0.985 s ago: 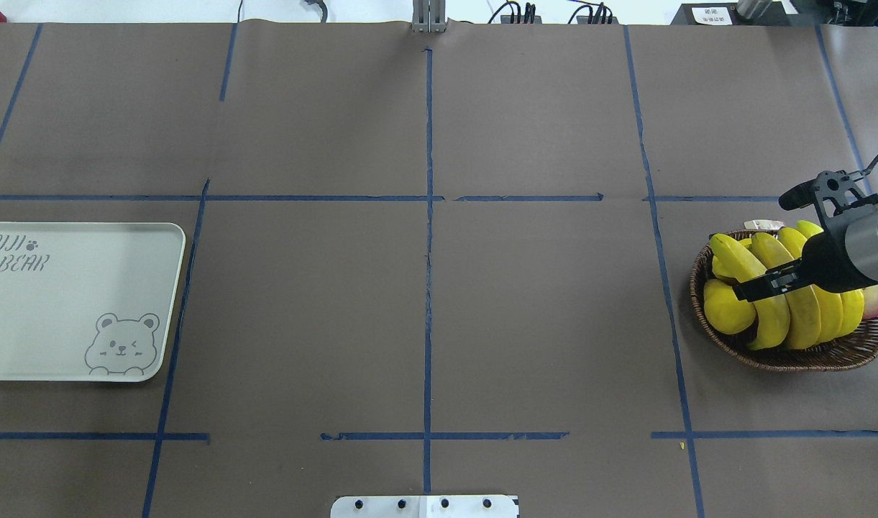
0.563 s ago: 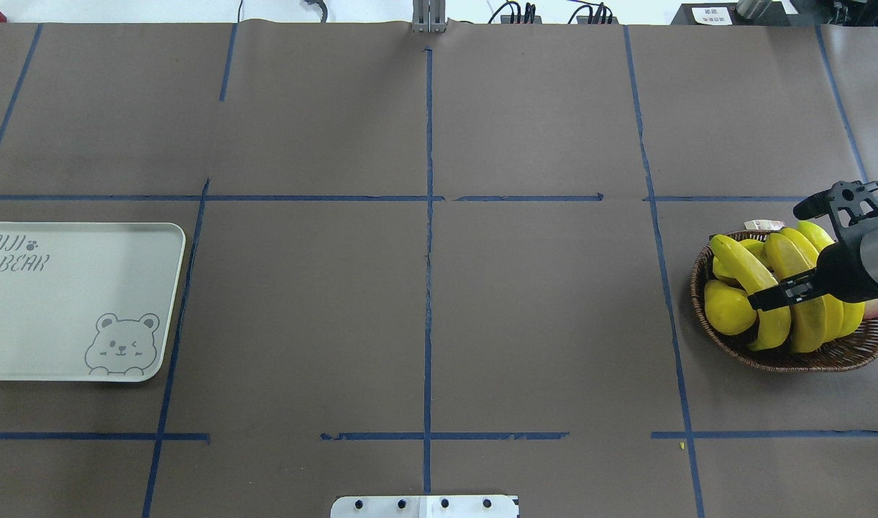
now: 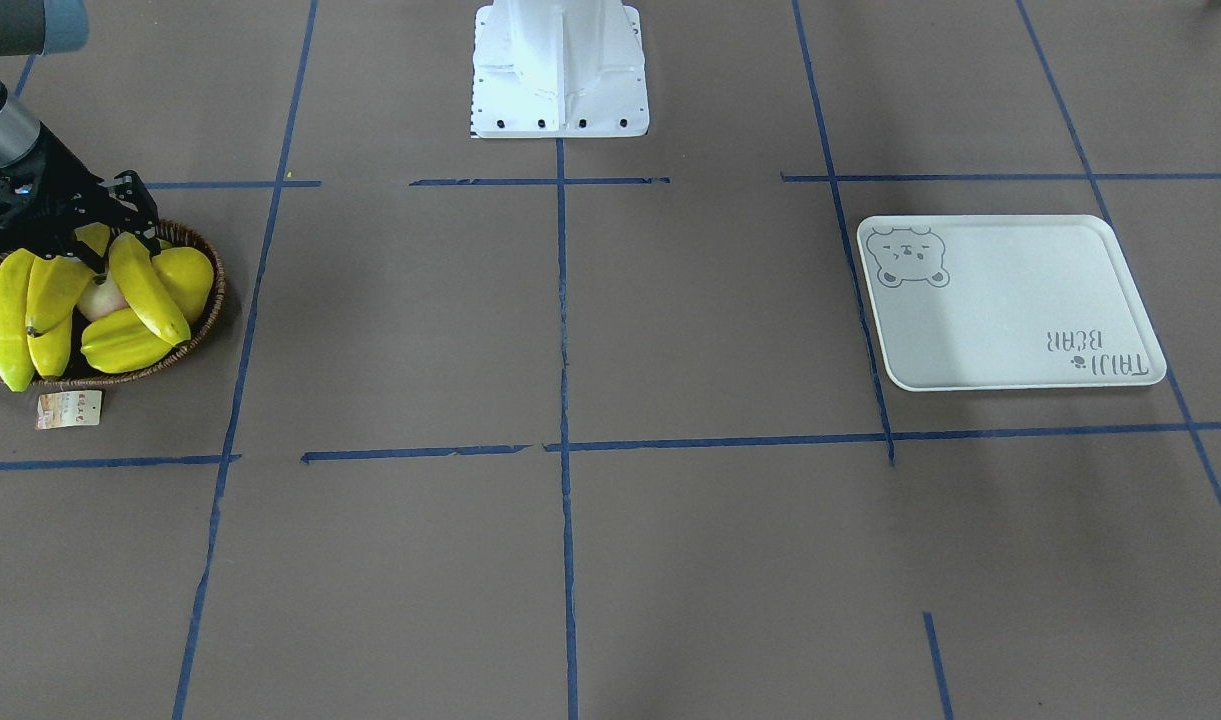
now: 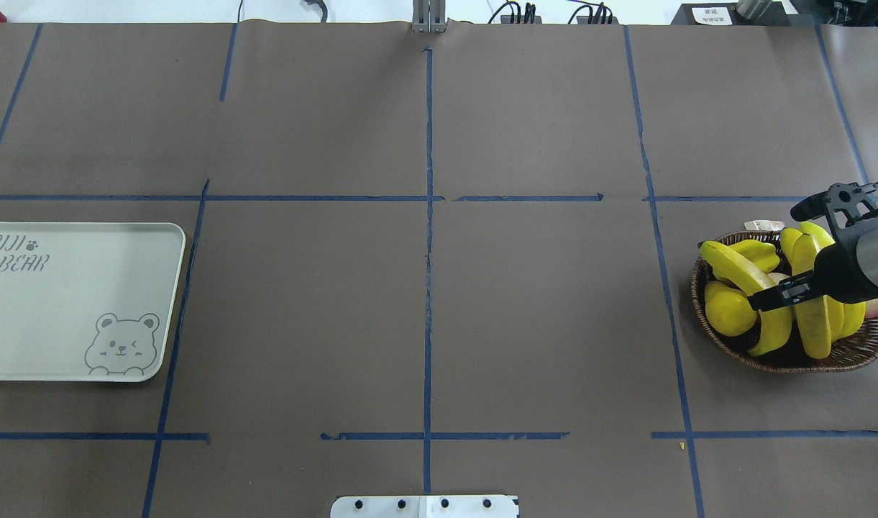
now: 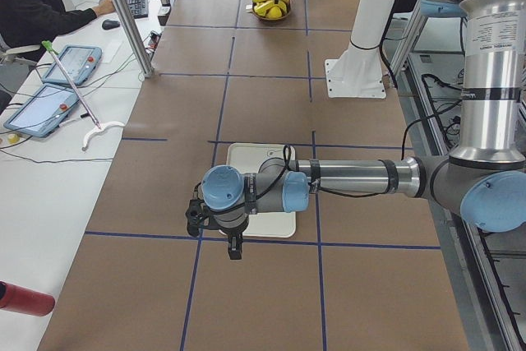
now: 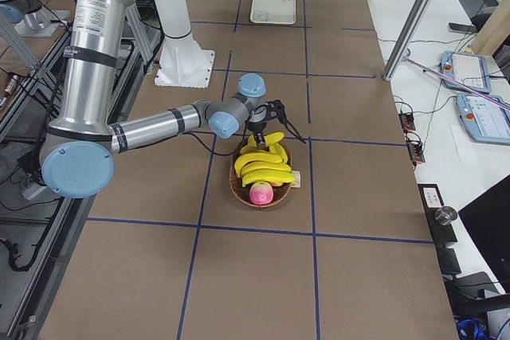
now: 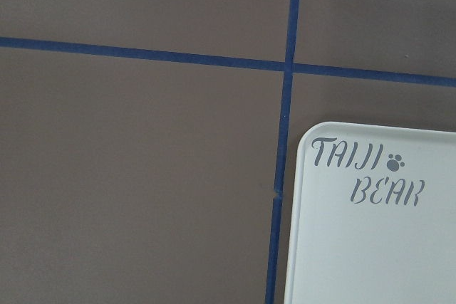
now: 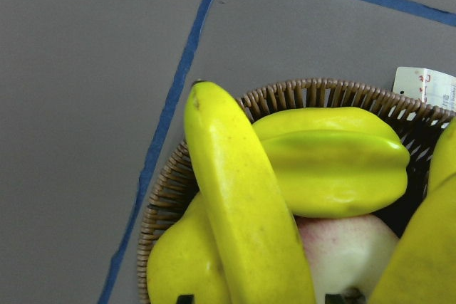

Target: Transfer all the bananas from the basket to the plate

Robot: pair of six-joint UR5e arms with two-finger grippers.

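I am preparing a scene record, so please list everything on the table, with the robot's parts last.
basket: one, dark-brown wicker, on the robot's right
bananas: four, bright yellow, in the basket
starfruit: one, yellow, in the basket, partly under a banana
pear-shaped fruit: one, yellow, in the basket
pink fruit: two, it seems, in the basket
paper tag: one, pale, on the table beside the basket
plate: one, white with grey bear print, bare, on the robot's left
tape lines: several, blue, a grid over the brown table
right end effector: one, black, over the basket, fingers astride one banana; grip unclear
left end effector: one, black, near the plate; open or shut unclear
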